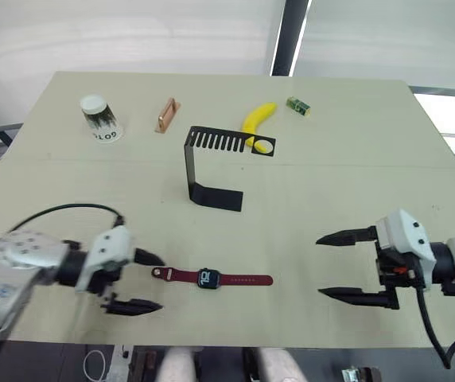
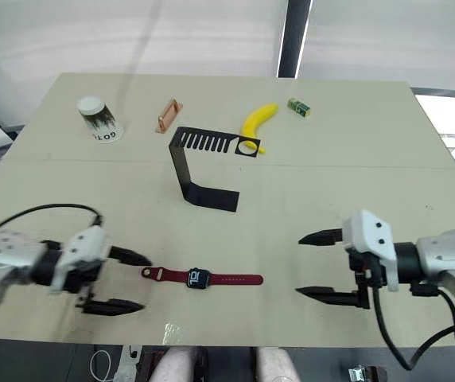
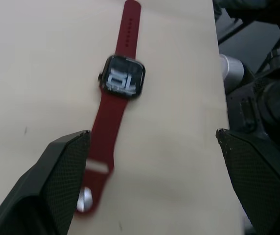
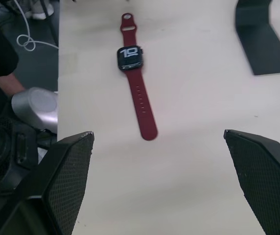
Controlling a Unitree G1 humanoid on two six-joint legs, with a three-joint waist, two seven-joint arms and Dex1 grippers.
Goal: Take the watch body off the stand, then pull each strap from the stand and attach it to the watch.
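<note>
**Watch assembled and lying flat between two open grippers**

The left gripper (image 1: 140,282) reaches in from the lower left of the head view, fingers pointing toward the frame's centre and spread wide, holding nothing. Its upper finger tip lies just beside the buckle end of the watch; whether it touches cannot be told. The right gripper (image 1: 340,267) comes in from the lower right, fingers aimed at the centre and also spread wide and empty, well apart from the watch.

The watch body (image 1: 208,278) lies face up on the table (image 1: 355,159) in the lower centre of the frame, its dark screen showing light digits. Both straps (image 1: 247,279) are joined to it, running out flat in one straight dark red line to either side. One strap ends in a loop with a metal stud, the other has a row of small holes.

The stand (image 1: 204,171) sits upright at mid-frame, bare, its slotted arm pointing right.
</note>
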